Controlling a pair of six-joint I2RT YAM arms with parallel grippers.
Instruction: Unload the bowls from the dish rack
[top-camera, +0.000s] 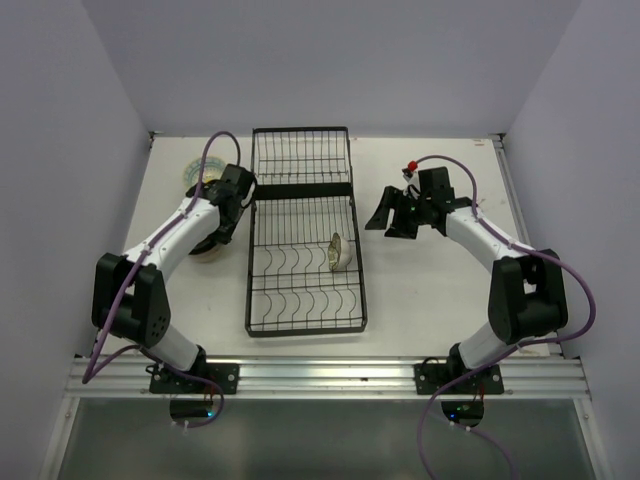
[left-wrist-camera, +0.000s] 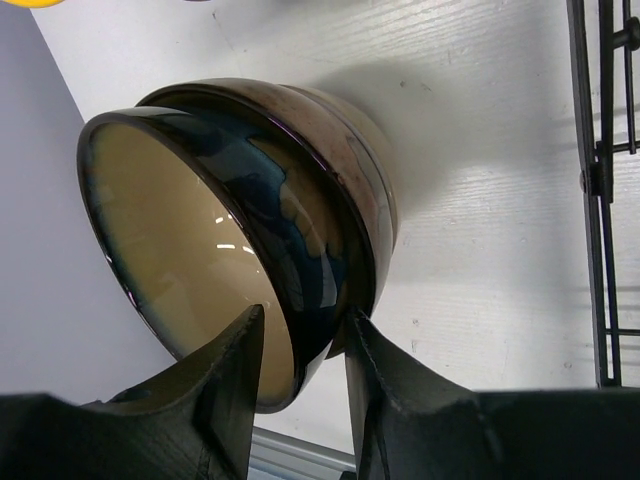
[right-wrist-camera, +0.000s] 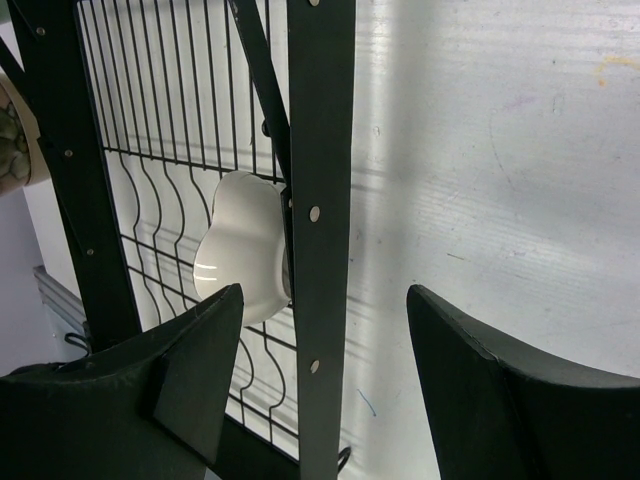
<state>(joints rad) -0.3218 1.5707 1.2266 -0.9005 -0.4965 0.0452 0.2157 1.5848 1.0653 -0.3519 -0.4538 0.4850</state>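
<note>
Open around the rim of a glazed brown-and-blue bowl, the left gripper has one finger inside and one outside. That bowl rests tipped in another bowl on the bench, just left of the dish rack. The glaze looks slick, so the bowl could slip out and knock the bench. Nudging it at this tilt might leave it rolling on its rim. The right gripper stands wide apart, holding nothing, near the rack's right rail, which shows between its fingers in the wrist view. A white bowl stands on edge among the dividers just inside that rail. Closing in from here, a finger could strike the rail or snag a wire and drag the rack
</note>
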